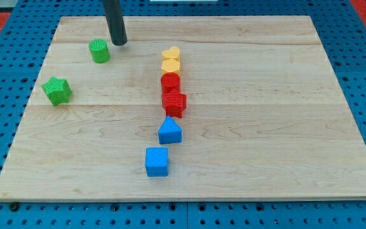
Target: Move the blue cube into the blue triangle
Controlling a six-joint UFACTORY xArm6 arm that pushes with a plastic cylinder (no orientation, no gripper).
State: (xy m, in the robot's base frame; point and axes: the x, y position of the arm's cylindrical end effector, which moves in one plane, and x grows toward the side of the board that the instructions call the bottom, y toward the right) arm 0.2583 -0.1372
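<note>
The blue cube [157,161] lies low on the wooden board [265,95], a little left of centre. The blue triangle [169,131] sits just above and slightly right of it, with a small gap between them. My tip [119,42] rests on the board near the view's top left, just right of a green cylinder [99,51], far from both blue blocks.
A column of blocks runs up from the blue triangle: a red star-like block [175,104], a red block [170,83], and two yellow blocks [171,65] [171,54]. A green star [58,90] lies at the left.
</note>
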